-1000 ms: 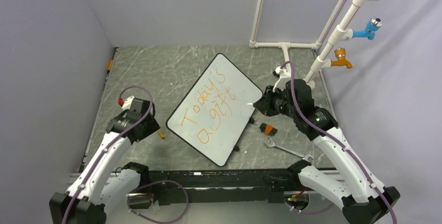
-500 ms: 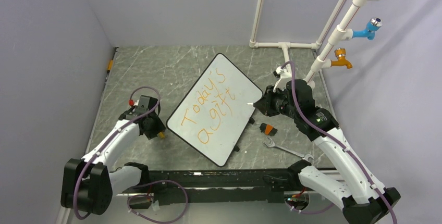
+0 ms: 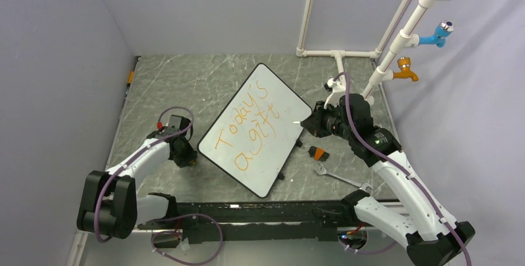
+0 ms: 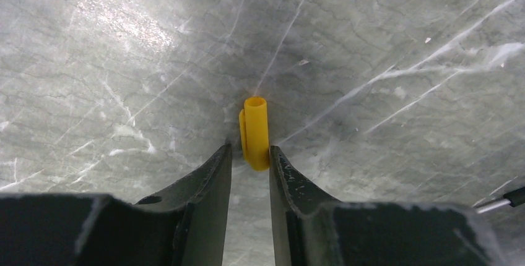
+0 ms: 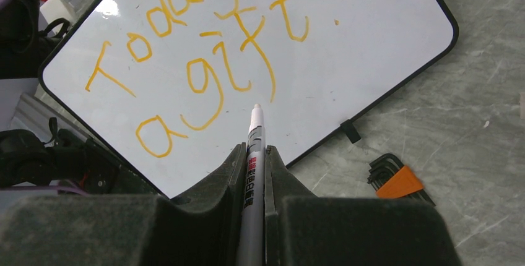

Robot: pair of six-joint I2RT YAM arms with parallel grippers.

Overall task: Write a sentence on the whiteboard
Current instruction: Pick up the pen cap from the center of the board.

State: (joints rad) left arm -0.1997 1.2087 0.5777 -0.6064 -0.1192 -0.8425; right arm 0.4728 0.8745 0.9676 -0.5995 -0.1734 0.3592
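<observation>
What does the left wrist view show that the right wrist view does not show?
Only the left wrist view shows the small yellow plastic cap lying on the grey marbled table, its near end between the tips of the open left claw. Only the right wrist view shows the large white whiteboard with the orange handwritten sentence, the silver marker pen gripped in the right claw, and the orange-and-black hex key set. Both show that table.

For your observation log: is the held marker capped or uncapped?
Uncapped: the marker shows a bare tip past the right gripper, and a yellow cap lies on the table at the left gripper.
</observation>
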